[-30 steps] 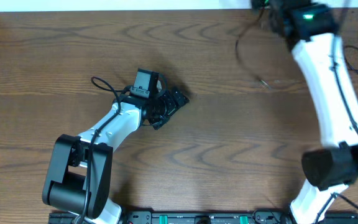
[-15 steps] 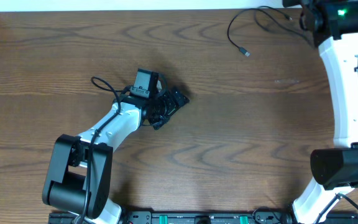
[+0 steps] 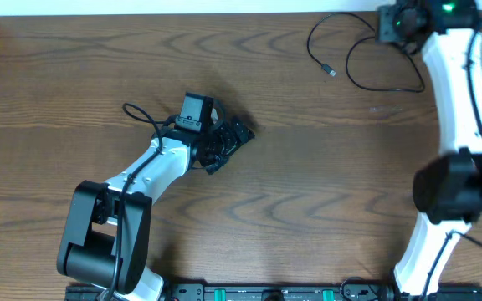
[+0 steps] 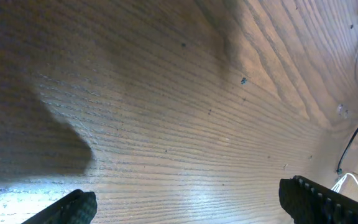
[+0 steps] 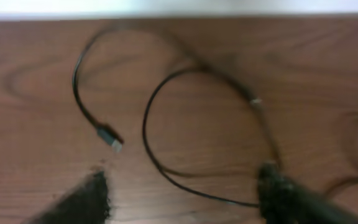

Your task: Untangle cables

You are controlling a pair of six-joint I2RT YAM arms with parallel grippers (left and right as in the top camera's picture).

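1. Right hand (image 5: 182, 205) has swung to the desk's (image 3: 308, 184) far right corner and released; fingers apart.
2. Black cable (image 5: 145, 127) lies looped beneath it.
3. Left hand (image 4: 197, 211) wide apart, empty.

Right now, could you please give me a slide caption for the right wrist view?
Open jaws above a black cable looped on the table, its plug lying free.

You get a sharp, evenly lit overhead view, with only soft shadows on the desk (image 3: 308, 167). Your left wrist view has a broad dark shadow at left and glare bottom left. Your right wrist view is blurred, smearing the cable (image 5: 144, 124).
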